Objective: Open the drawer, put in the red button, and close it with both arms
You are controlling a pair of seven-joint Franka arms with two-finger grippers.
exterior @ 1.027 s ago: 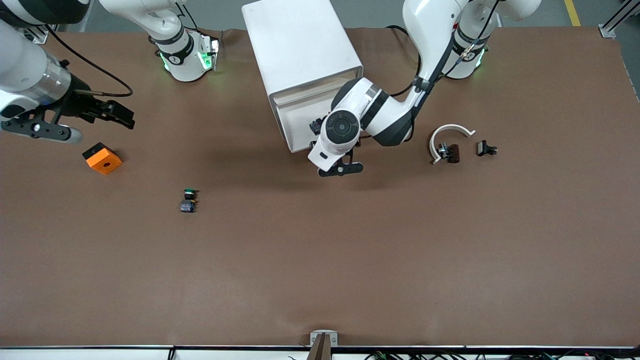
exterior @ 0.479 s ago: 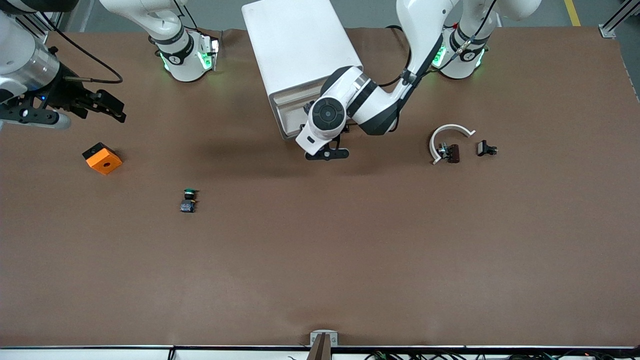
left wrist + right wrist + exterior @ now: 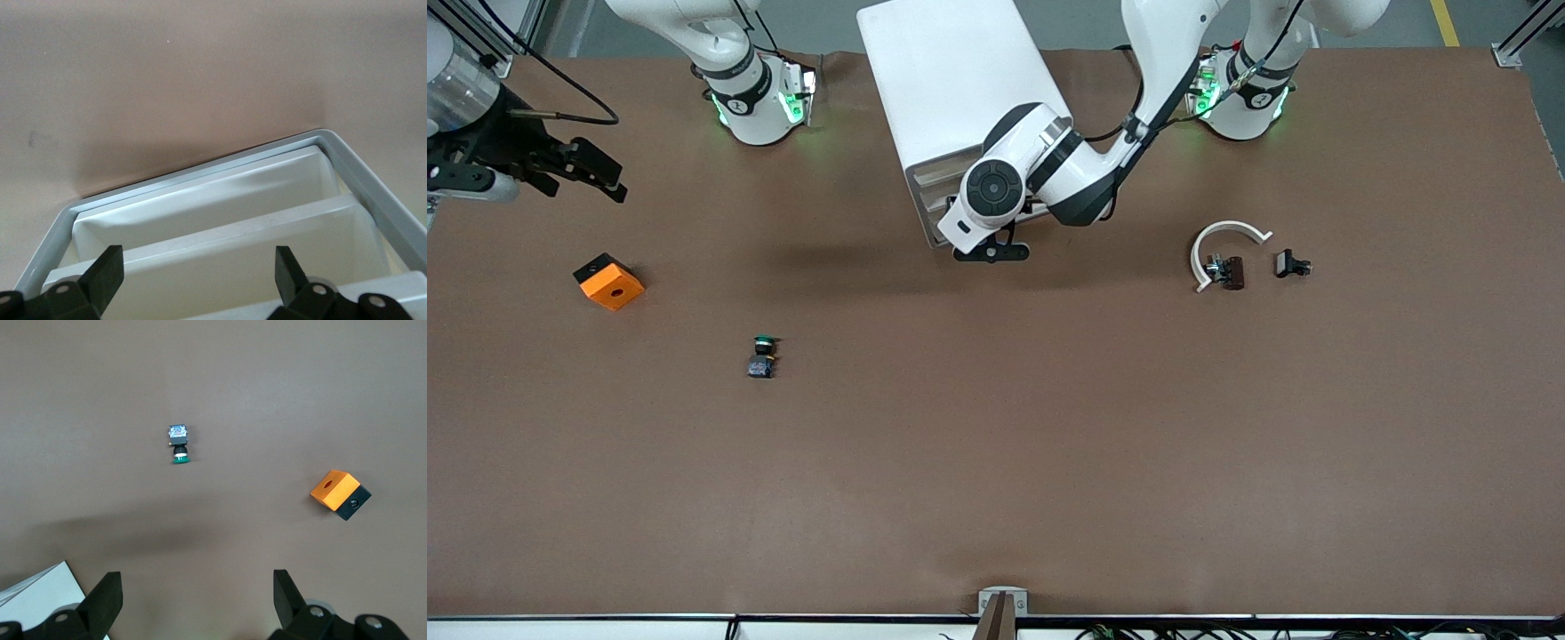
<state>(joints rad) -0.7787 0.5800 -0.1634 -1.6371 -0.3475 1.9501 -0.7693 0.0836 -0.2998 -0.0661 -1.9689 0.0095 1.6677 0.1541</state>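
The brown worktop [image 3: 1049,444] carried the white cabinet [image 3: 960,80] between the two arm bases. The left pincer [image 3: 193,280] sat against the cabinet's front with its fingers spread apart, at the pale drawer fronts [image 3: 220,230]. The right pincer [image 3: 193,603] hung released over the worktop at the right arm's end, above an orange box [image 3: 608,281]. A green-capped button [image 3: 762,356] lay nearer the camera. I saw no red button anywhere.
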